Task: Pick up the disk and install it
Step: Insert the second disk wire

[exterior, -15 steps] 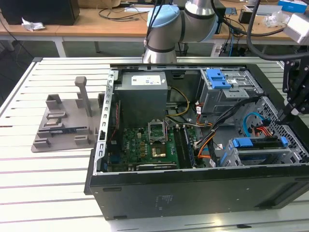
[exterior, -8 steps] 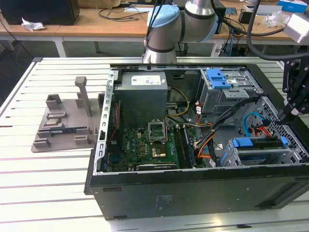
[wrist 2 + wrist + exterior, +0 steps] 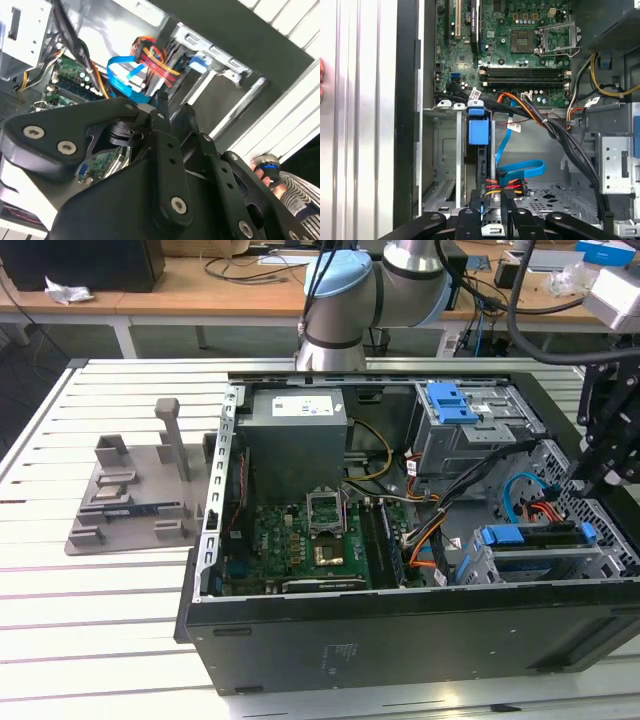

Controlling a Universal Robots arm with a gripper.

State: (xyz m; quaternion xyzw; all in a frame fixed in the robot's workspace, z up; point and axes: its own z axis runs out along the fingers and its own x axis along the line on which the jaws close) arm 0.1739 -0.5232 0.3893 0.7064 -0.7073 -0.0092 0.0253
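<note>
**Pincer over the drive cage, disk on edge in its slot**

The pincer (image 3: 598,478) hangs just above the drive cage (image 3: 520,568) in the corner of the open case (image 3: 400,640), at the exterior view's right. In both wrist views its tip (image 3: 490,198) (image 3: 175,107) sits right by the coloured wires. Whether it is gripping the disk or standing free of it, I cannot tell.

The disk stands on edge inside the cage, and its blue carrier (image 3: 500,536) shows as a strip along the cage's top (the metal body is mostly hidden in the slot). A bundle of red, yellow and black wires (image 3: 502,186) lies just beside the pincer's tip, with a flat blue cable (image 3: 522,170) looping next to it on the case floor.

Further in lies the green motherboard (image 3: 300,540), its empty processor socket (image 3: 559,37) in plain sight. The grey power supply (image 3: 295,435) stands beyond it, near the arm's base (image 3: 335,300).

The case rests on a slatted white bench (image 3: 100,630). A grey fixture tray (image 3: 130,500) sits on the bench well apart from the pincer, at the exterior view's left.
</note>
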